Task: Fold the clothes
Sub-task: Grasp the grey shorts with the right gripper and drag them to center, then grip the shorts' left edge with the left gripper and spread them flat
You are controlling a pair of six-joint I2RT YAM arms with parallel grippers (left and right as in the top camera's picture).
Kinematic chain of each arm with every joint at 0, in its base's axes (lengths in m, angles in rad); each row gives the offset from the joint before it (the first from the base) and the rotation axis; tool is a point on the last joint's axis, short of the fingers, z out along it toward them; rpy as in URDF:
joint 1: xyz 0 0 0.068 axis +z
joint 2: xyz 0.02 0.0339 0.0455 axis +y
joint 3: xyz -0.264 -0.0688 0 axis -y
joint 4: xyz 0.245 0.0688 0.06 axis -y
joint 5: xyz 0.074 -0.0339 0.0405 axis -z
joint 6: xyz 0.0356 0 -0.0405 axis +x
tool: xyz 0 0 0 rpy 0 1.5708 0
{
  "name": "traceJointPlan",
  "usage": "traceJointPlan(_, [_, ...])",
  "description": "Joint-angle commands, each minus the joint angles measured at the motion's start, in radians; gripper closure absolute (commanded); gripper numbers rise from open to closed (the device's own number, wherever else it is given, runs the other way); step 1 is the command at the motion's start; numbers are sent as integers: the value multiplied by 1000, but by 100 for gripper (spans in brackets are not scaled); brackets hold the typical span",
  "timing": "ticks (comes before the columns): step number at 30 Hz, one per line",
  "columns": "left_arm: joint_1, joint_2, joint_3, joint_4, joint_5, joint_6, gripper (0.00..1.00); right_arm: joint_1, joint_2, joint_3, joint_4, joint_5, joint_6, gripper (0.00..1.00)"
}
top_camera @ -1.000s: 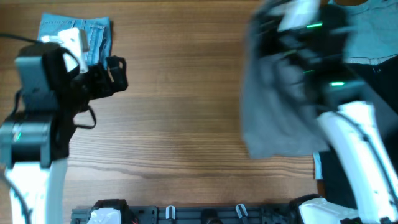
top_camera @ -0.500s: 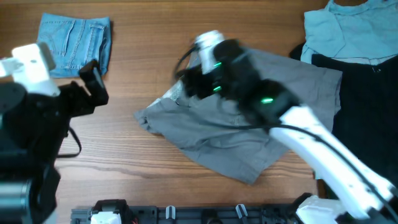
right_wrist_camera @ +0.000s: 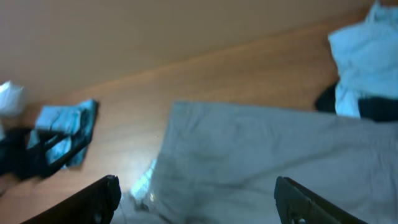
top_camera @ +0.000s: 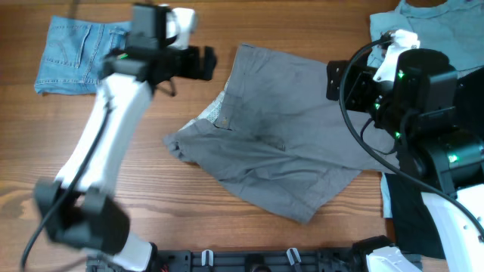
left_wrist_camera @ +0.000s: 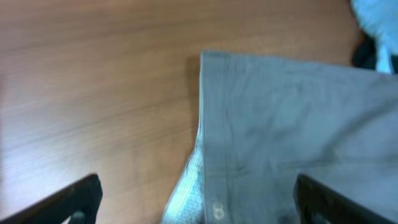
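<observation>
The clothes on hand are grey-khaki shorts [top_camera: 287, 128], lying rumpled and spread across the table's middle. Their pale inner waistband [left_wrist_camera: 188, 186] and a button show at the left edge. My left gripper [top_camera: 211, 63] hovers open just left of the shorts' far-left corner, and in the left wrist view its fingers [left_wrist_camera: 79, 198] straddle that waistband edge [left_wrist_camera: 205, 124] without touching it. My right gripper [top_camera: 331, 81] is open above the shorts' right side. In the right wrist view [right_wrist_camera: 202, 202] nothing lies between its fingers, and the grey cloth [right_wrist_camera: 261, 155] lies below them.
A folded denim garment [top_camera: 79, 49] lies at the back left. A pale blue shirt [top_camera: 423, 30] sits at the back right over black cloth [right_wrist_camera: 333, 99]. Bare wood [top_camera: 189, 204] runs along the front, ahead of the shorts.
The right gripper carried the shorts to the table's middle, let go and pulled back to the right. The left arm swung from the left side to the shorts' far-left corner.
</observation>
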Motion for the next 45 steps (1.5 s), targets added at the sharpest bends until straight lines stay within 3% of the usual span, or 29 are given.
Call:
traceJointPlan(1, [-40, 176, 2, 128, 28, 60, 8, -3, 28, 10, -41, 10, 18, 16])
traceJointPlan(5, [-69, 309, 1, 247, 31, 61, 28, -3, 51, 10, -74, 10, 19, 15])
traceJointPlan(12, [-119, 422, 2, 313, 31, 61, 34, -3, 82, 10, -106, 10, 44, 16])
traceJointPlan(18, [-135, 467, 1, 309, 31, 60, 49, -3, 101, 10, -114, 10, 53, 17])
traceJointPlan(27, [-135, 533, 0, 313, 31, 60, 57, -3, 101, 10, -143, 10, 70, 21])
traceJointPlan(31, [-135, 550, 0, 314, 30, 60, 73, -3, 101, 10, -152, 10, 70, 21])
traceJointPlan(33, [-135, 550, 0, 322, 19, 59, 92, -3, 101, 10, -151, 10, 70, 21])
traceJointPlan(34, [-134, 550, 0, 325, -23, 41, 96, -3, 101, 10, -151, 10, 70, 21])
traceJointPlan(37, [-116, 550, 0, 332, -313, -123, 96, -3, 101, 10, -154, 10, 71, 22])
traceJointPlan(39, [-84, 550, 0, 336, -400, -175, 96, -3, 101, 10, -163, 10, 69, 22])
traceJointPlan(43, [-19, 544, 2, 354, -242, -169, 96, -3, 101, 10, -170, 11, 69, 22])
traceJointPlan(45, [2, 540, 2, 351, -103, -169, 76, -3, 101, 10, -171, 10, 69, 22])
